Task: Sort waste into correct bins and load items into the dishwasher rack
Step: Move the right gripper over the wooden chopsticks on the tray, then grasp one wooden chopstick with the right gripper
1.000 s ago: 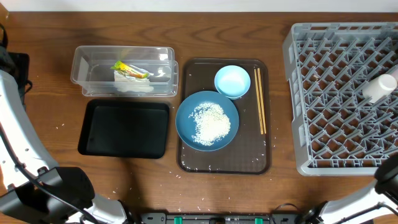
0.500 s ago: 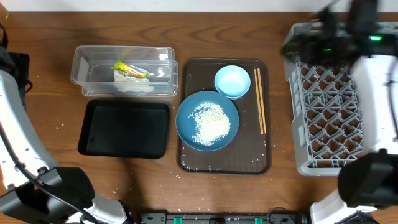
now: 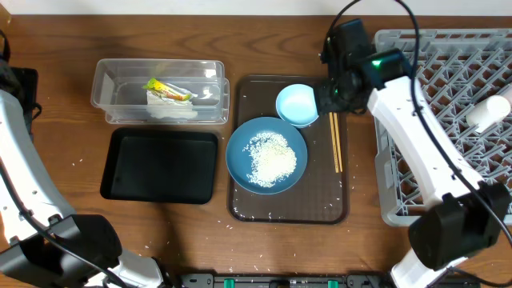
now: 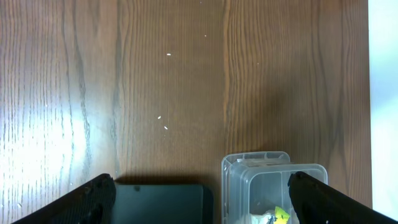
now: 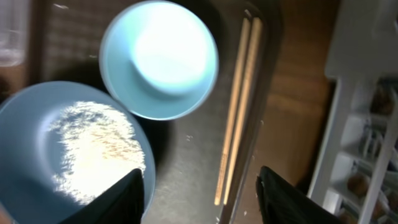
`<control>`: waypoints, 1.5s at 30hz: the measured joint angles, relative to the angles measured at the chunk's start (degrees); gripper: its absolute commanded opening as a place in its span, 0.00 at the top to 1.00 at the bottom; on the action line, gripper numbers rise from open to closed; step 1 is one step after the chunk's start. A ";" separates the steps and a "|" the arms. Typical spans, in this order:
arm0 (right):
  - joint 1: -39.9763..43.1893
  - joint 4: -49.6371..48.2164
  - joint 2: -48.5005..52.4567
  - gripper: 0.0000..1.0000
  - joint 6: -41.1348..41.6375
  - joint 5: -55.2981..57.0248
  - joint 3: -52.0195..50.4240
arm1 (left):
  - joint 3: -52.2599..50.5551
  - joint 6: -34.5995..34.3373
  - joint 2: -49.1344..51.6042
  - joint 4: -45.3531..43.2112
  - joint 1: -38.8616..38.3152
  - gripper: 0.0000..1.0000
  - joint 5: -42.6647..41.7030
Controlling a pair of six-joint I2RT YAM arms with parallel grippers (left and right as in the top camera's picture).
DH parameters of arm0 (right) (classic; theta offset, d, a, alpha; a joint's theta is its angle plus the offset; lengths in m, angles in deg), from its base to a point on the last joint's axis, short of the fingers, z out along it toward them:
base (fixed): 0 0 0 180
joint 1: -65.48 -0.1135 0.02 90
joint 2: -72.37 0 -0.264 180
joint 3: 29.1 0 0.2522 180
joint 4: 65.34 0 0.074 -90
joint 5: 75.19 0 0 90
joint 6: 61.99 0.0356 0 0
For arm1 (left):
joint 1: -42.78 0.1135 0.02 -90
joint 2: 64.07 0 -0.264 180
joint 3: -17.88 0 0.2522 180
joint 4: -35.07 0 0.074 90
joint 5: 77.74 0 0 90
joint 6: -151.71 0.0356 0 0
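My right gripper hovers open over the brown tray, between the small light-blue bowl and the wooden chopsticks, with nothing between its fingers. The dark-blue dish holds a heap of rice. A yellow-green wrapper and white paper lie in the clear tub. The black tray sits in front of it. My left gripper is open, off to the bins' left. A white cup lies in the grey rack.
The brown serving tray carries the dish, bowl and chopsticks. Loose rice grains dot its front and the wooden table. The rack's near wall stands right of the chopsticks.
My right arm has swung in from over the rack's far edge to above the brown tray beside the light-blue bowl. The left arm and all objects stayed put.
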 measured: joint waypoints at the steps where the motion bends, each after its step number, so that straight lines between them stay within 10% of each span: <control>1: -0.04 0.42 0.42 0.47 0.76 0.50 -0.02 | 0.00 -0.02 0.00 0.00 0.00 0.08 0.00; 9: -0.02 3.45 4.92 0.44 5.14 1.51 -0.28 | 0.00 -0.02 0.00 0.00 0.00 0.08 0.00; 12: -0.02 3.56 6.40 0.65 5.70 1.55 -0.52 | 0.00 0.00 0.00 0.00 0.00 0.08 0.00; 17: -0.02 3.26 7.32 0.55 6.27 1.64 -0.63 | 0.00 -0.02 0.00 0.00 0.00 0.08 0.00; 45: 3.67 -6.73 16.04 0.74 1.38 -1.75 -5.20 | 0.00 -0.02 0.00 0.00 0.00 0.08 0.00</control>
